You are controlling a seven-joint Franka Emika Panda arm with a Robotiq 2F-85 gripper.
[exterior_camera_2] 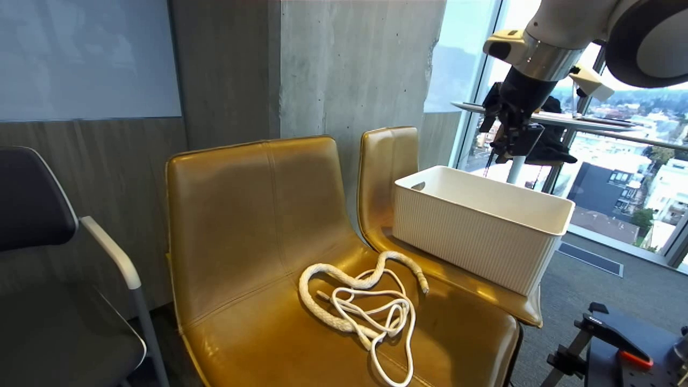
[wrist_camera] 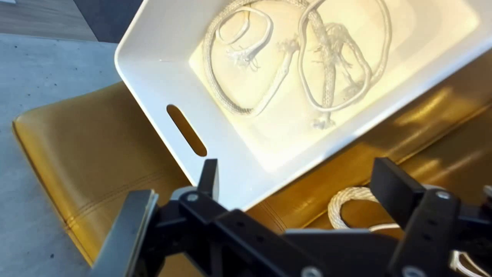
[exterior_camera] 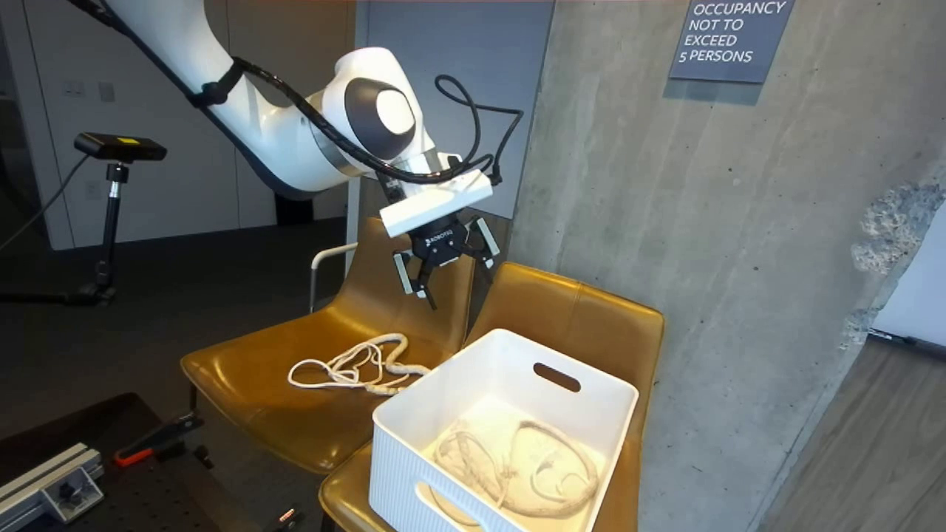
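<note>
White bin (exterior_camera: pixel 403 473): in an exterior view, ribbed, oval handle slots, sat on a tan chair (exterior_camera: pixel 576 303) past the edge of the dark desk (exterior_camera: pixel 96 428).
Wall sign (exterior_camera: pixel 732 41): read "OCCUPANCY NOT TO EXCEED 5 PERSONS".
Gripper (exterior_camera: pixel 451 278): marked ROBOTIQ; fingers (exterior_camera: pixel 404 275) spread wide, unloaded; arm (exterior_camera: pixel 284 144) stretched over the chairs, wrist bent down.
Rope tangle (exterior_camera_2: pixel 344 278): in an exterior view, thick off-white braid plus thin cord lay on the next seat (exterior_camera_2: pixel 258 333), beyond the desk's corner.
Wrist view: bin held pale, frayed ropes (wrist_camera: pixel 328 57); both fingers stood well apart.
</note>
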